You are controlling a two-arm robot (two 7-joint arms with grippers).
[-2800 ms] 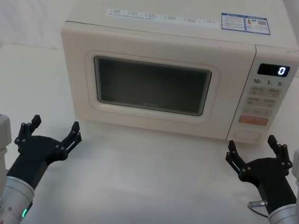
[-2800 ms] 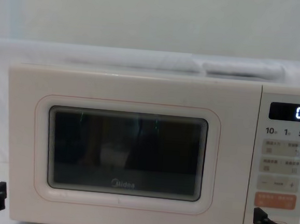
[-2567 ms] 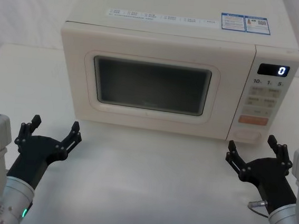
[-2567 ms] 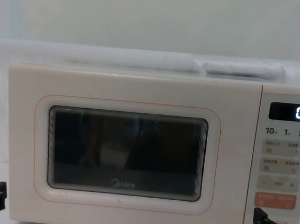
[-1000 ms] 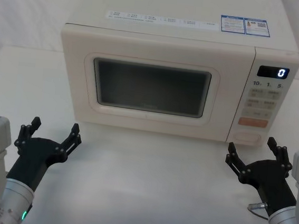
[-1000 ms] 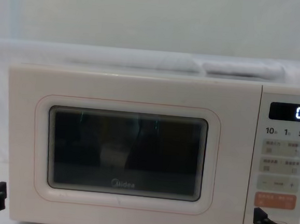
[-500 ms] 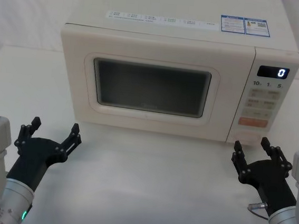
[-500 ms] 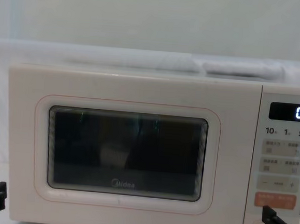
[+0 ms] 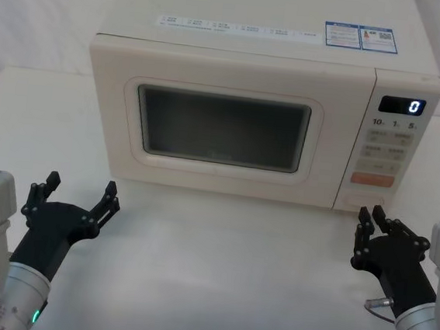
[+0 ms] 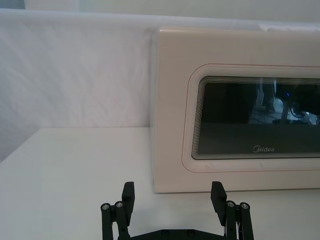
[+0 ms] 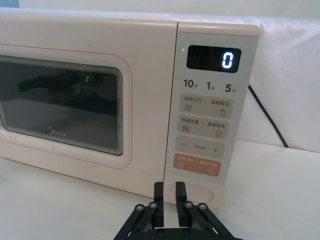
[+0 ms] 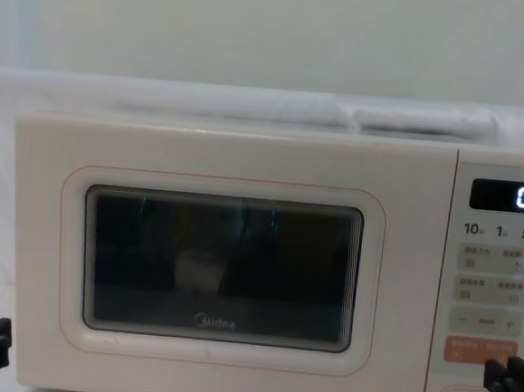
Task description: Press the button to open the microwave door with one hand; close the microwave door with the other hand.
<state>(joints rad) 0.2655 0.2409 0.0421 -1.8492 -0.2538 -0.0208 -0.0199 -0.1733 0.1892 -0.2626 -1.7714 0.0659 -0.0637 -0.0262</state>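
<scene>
While the button [image 11: 192,193] sits unpressed at the bottom of the control panel [image 11: 208,115], low on the microwave's right front, the right gripper [image 11: 168,195] hangs just in front of it, fingers drawn close with a narrow gap and gripping nothing. Beside the panel, the microwave door [image 9: 222,126] is closed flush, its dark window facing the robot. Farther out, the left gripper [image 9: 76,198] hovers over the white table [image 9: 218,266] before the microwave's left corner, fingers spread wide and empty. The display [image 12: 505,195] reads 0.
</scene>
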